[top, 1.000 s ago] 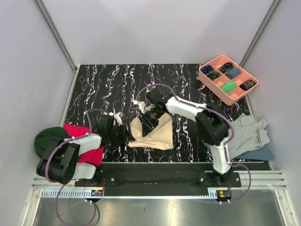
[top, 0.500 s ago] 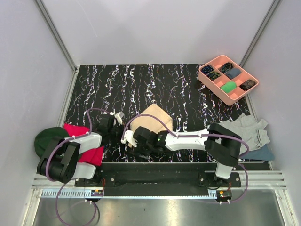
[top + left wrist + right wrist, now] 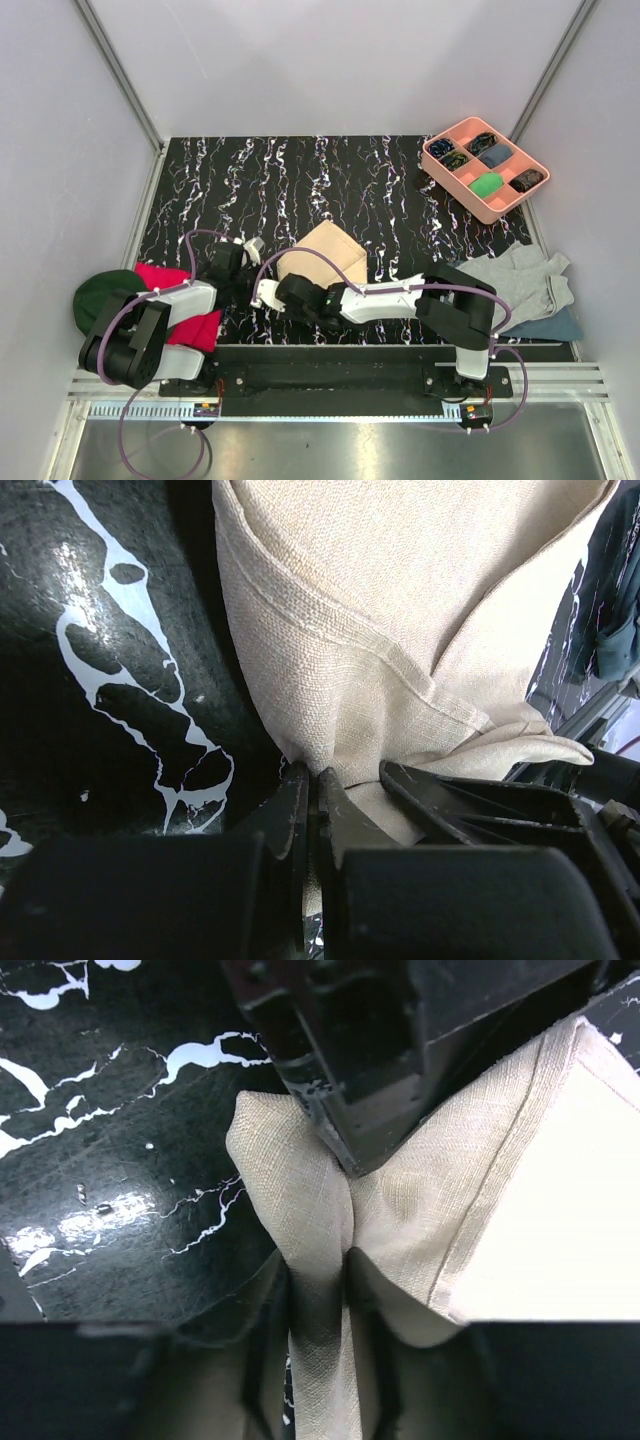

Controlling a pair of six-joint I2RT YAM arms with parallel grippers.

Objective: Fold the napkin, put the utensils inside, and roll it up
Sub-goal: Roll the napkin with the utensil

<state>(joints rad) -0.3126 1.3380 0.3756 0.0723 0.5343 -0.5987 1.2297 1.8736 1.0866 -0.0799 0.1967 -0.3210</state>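
The beige napkin lies folded on the black marbled table, near the front edge. My left gripper is shut on its left corner; in the left wrist view the cloth is pinched between the closed jaws. My right gripper reaches across from the right and is closing on the same near-left part of the napkin, its fingers right beside the left gripper's. The utensils are not in view.
A pink compartment tray with small items stands at the back right. Grey and blue cloths lie at the right edge. A red cloth and a dark green one lie at the left.
My right arm shifted a little and moved lower at the napkin's near-left corner. The left gripper stayed in place.
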